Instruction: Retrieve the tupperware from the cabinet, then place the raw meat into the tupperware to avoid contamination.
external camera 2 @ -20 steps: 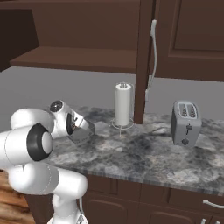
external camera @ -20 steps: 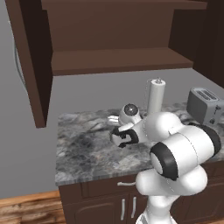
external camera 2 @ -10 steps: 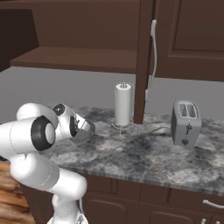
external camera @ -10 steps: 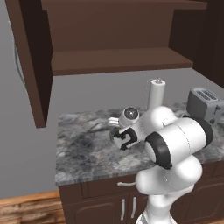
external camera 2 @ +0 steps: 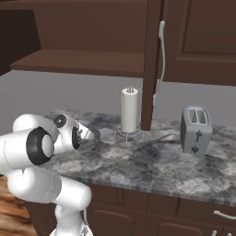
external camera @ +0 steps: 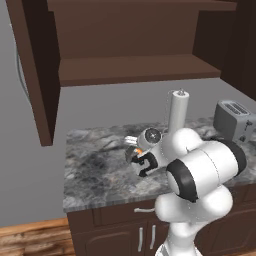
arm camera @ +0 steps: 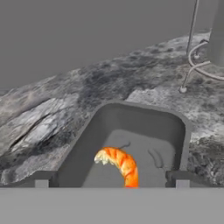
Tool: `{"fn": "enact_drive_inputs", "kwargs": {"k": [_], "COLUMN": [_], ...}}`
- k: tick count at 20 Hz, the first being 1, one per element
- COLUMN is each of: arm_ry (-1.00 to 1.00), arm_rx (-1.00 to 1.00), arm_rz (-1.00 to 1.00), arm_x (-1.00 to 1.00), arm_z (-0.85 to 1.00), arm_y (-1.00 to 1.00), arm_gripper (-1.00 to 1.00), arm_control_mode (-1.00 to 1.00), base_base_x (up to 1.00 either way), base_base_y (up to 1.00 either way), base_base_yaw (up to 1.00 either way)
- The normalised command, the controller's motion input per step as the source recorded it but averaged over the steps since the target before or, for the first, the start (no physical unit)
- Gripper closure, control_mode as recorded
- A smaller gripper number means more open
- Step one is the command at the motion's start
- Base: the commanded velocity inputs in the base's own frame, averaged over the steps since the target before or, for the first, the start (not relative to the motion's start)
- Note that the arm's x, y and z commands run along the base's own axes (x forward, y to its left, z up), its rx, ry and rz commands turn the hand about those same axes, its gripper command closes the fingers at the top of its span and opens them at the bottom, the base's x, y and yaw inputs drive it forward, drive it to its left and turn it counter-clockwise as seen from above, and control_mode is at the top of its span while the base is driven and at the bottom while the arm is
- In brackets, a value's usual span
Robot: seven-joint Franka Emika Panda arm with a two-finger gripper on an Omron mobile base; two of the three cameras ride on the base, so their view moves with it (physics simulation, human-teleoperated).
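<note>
The grey tupperware (arm camera: 131,131) stands on the marbled counter (external camera: 95,175), right below my hand. The raw meat, a curled orange shrimp (arm camera: 120,164), is inside the tub and no finger touches it. My gripper (arm camera: 111,181) hovers over the tub's near rim with its jaws spread wide and nothing between them. From the left base view the gripper (external camera: 141,164) points down at the tupperware (external camera: 131,140), with a bit of the orange shrimp (external camera: 136,150) showing. My arm hides most of the tupperware (external camera 2: 91,137) in the right base view. The cabinet (external camera: 135,70) above stands open, its shelf bare.
A white paper towel roll (external camera: 177,112) on a wire holder stands just behind the tub, and a silver toaster (external camera 2: 197,129) sits further right. One open cabinet door (external camera: 30,75) hangs at the left. Another cabinet door with a long handle (external camera 2: 161,55) is open too.
The jaws went from shut to wide open, and the shrimp is now loose in the tub. The elbow swung a little; the hand stayed over the tub.
</note>
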Motion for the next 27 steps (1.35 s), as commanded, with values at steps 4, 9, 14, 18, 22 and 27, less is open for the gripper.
{"fn": "enact_drive_inputs", "kwargs": {"k": [4, 9, 14, 18, 22, 27], "arm_ry": [-0.19, -0.24, -0.19, -0.11, -0.14, -0.03], "arm_rx": [0.00, 0.00, 0.00, 0.00, -0.01, 0.00], "arm_rz": [0.00, 0.01, 0.00, 0.00, 0.03, 0.00], "arm_x": [-0.89, -0.89, -0.75, -0.77, -0.34, -0.04], "arm_z": [0.23, 0.41, 0.60, 0.62, 0.19, 0.02], "arm_y": [0.00, 0.00, 0.00, 0.02, 0.08, 0.00], "arm_gripper": [-1.00, -1.00, -1.00, -1.00, -1.00, -1.00], "arm_control_mode": [-1.00, -1.00, -1.00, -1.00, -1.00, -1.00], "base_base_x": [0.00, 0.00, 0.00, 0.00, 0.00, 0.00], "base_base_y": [0.00, 0.00, 0.00, 0.00, 0.00, 0.00], "base_base_yaw": [0.00, 0.00, 0.00, 0.00, 0.00, 0.00]}}
